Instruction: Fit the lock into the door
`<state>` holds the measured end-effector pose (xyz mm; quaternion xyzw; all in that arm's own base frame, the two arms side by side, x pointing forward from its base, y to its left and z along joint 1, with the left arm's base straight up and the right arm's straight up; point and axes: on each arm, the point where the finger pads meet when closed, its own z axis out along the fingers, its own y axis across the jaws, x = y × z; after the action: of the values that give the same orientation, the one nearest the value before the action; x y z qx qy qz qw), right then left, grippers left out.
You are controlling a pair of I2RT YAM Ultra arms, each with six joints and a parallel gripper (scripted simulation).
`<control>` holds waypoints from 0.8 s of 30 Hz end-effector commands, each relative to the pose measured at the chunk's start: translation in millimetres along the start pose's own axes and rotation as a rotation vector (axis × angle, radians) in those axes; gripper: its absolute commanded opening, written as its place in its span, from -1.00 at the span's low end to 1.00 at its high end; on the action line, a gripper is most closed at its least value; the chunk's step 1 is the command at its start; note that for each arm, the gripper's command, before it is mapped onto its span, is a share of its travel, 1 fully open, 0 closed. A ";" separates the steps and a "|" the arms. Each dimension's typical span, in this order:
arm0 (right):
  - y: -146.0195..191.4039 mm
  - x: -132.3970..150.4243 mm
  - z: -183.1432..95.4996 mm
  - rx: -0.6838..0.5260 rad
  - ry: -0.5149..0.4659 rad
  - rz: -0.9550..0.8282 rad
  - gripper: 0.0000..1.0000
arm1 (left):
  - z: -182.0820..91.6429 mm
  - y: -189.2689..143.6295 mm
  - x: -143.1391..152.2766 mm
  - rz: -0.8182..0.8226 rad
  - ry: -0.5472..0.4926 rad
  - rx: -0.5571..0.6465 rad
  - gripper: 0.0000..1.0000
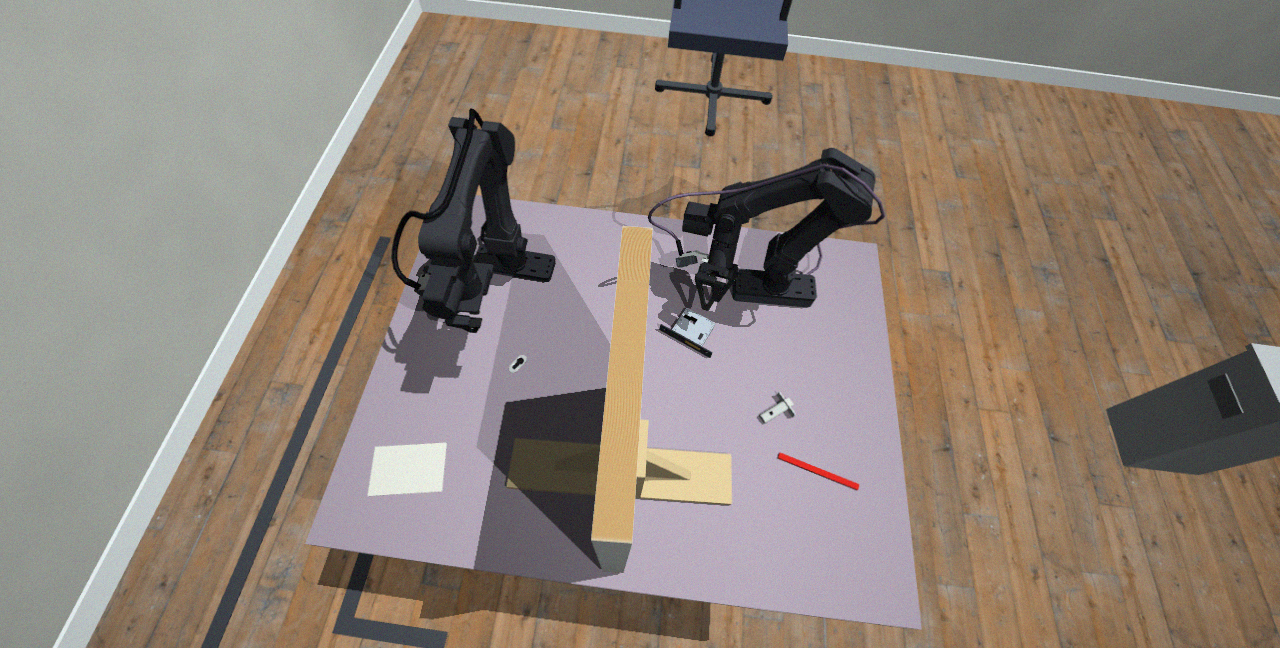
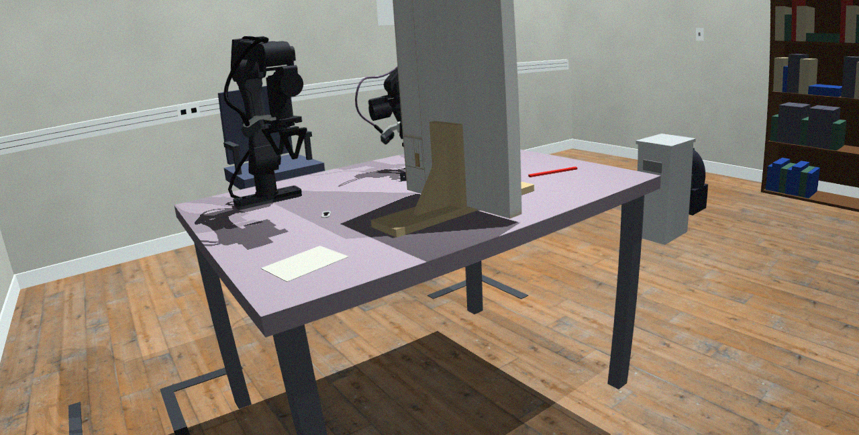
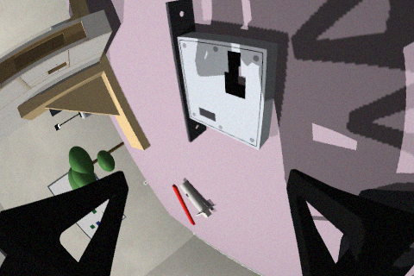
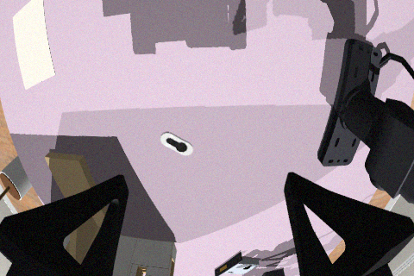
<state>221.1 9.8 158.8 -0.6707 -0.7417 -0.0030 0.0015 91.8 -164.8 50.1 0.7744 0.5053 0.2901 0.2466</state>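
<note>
The lock [image 1: 698, 327] [image 3: 207, 90] lies on its side on the table, its silver case face up and its black plate [image 1: 684, 340] [image 3: 185, 95] along one side; the keyhole in the case faces up. The door [image 1: 626, 357] [image 2: 456, 54] stands upright in its wooden stand. Its edge slot [image 3: 40, 48] shows in the left wrist view, with a keyhole [image 2: 417, 159] in the face. My left gripper [image 1: 695, 299] [image 3: 205, 182] is open and empty, close to the lock. My right gripper [image 1: 463, 322] [image 4: 204, 185] is open and empty above the table across the door.
The stand's foot [image 1: 707, 487] [image 2: 384, 223] reaches out on both sides of the door. A keyhole cover [image 1: 518, 363] [image 4: 177, 143] and white sheet [image 1: 407, 468] lie on the right arm's side. A silver cylinder part [image 1: 776, 408] and red stick [image 1: 817, 470] lie on the lock's side.
</note>
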 end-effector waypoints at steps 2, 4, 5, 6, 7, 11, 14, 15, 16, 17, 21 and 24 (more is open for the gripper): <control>-0.7 0.0 -3.0 -0.003 -0.007 0.000 1.00 | -13.0 13.8 -3.4 -0.020 -0.018 -0.007 1.00; -0.7 0.0 -3.0 -0.003 -0.007 0.000 1.00 | -15.3 16.1 -2.9 -0.020 -0.018 -0.007 1.00; -0.7 0.0 -3.0 -0.003 -0.007 0.000 1.00 | -16.5 17.2 -2.6 -0.020 -0.018 -0.007 1.00; -0.7 0.0 -3.0 -0.003 -0.007 0.000 1.00 | -17.7 18.3 -2.3 -0.020 -0.018 -0.007 1.00; -0.7 0.0 -3.0 -0.003 -0.007 0.000 1.00 | -18.9 19.4 -2.0 -0.020 -0.018 -0.007 1.00; -0.7 0.0 -3.0 -0.003 -0.007 0.000 1.00 | -21.2 21.6 -1.3 -0.020 -0.018 -0.007 1.00; -0.7 0.0 -3.0 -0.003 -0.007 0.000 1.00 | -24.7 25.0 -0.2 -0.020 -0.018 -0.007 1.00; -0.7 0.0 -3.0 -0.003 -0.007 0.000 1.00 | -25.9 26.1 0.3 -0.020 -0.018 -0.007 1.00; -0.7 0.0 -3.0 -0.003 -0.007 0.000 1.00 | -27.1 27.1 0.7 -0.020 -0.018 -0.007 1.00; -0.7 0.0 -3.0 -0.003 -0.007 0.000 1.00 | -28.3 28.2 1.1 -0.020 -0.018 -0.007 1.00; -0.7 0.0 -3.0 -0.003 -0.007 0.000 1.00 | -32.9 32.5 3.0 -0.020 -0.018 -0.007 1.00; -0.7 0.0 -3.0 -0.003 -0.007 0.000 1.00 | -36.4 35.7 4.6 -0.020 -0.018 -0.007 1.00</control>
<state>221.1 9.8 158.8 -0.6707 -0.7417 -0.0030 0.0015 91.3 -166.7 85.5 0.7745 0.5055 0.2894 0.2469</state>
